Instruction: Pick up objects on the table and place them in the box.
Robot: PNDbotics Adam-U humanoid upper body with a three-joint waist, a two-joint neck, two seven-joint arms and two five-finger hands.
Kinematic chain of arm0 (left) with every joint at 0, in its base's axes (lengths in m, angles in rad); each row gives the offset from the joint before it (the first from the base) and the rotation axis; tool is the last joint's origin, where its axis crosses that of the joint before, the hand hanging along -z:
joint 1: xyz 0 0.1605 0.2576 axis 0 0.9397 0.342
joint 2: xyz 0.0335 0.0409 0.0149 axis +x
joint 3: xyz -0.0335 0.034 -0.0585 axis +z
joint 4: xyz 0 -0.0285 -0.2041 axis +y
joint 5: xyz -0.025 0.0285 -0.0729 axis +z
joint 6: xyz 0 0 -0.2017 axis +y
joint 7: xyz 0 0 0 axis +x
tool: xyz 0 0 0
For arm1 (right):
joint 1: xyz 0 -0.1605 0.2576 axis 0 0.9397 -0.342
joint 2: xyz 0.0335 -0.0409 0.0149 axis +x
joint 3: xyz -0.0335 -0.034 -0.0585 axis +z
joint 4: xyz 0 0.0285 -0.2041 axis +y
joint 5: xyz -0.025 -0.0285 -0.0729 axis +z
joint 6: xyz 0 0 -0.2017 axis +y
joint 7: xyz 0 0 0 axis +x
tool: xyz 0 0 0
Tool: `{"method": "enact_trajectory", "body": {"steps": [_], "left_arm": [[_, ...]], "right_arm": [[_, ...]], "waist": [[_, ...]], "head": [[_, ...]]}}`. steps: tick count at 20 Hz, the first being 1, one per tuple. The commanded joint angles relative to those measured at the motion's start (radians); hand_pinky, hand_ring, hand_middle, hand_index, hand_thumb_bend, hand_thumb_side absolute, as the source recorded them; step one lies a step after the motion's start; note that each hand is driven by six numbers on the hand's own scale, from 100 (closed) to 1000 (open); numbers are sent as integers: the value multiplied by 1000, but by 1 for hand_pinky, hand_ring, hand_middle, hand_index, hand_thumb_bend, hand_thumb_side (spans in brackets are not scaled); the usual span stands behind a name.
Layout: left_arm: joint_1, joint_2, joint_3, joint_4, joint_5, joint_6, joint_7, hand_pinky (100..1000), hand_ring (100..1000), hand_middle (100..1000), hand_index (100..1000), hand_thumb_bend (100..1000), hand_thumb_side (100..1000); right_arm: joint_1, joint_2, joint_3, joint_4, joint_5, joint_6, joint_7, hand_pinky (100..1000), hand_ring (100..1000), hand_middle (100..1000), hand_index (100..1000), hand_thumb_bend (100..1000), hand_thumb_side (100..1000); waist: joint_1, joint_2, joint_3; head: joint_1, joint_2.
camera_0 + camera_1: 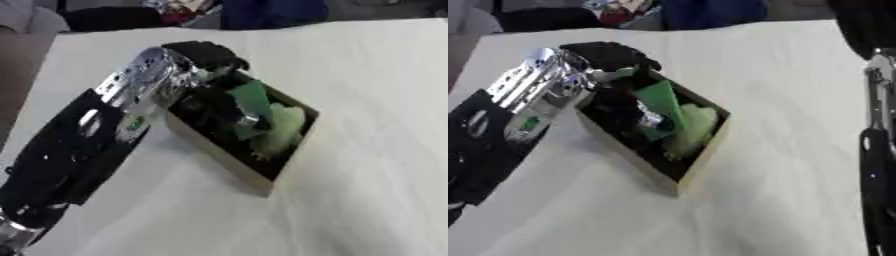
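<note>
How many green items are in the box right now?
2, as far as shows: a dark green item under the left robot hand, and a pale green item beside it. The box is dark inside, so more may be hidden.

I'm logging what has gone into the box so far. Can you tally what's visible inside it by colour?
In the box, under the left hand:
Dark green items: 1
Pale green items: 1
Total: 2 that can be told apart. The rest of the inside is dark and partly hidden by the hand, so more may lie there.
</note>
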Motion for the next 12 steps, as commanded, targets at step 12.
{"method": "enact_trajectory", "body": {"steps": [12], "left_arm": [[-10, 28, 160, -310, 119, 82, 109, 830, 897, 783, 971, 533, 953]], "right_arm": [[-7, 0, -8, -31, -4, 4, -13, 1000, 954, 815, 848, 100, 884]], "waist": [[-11, -32, 14]], "head": [[-7, 4]]}}
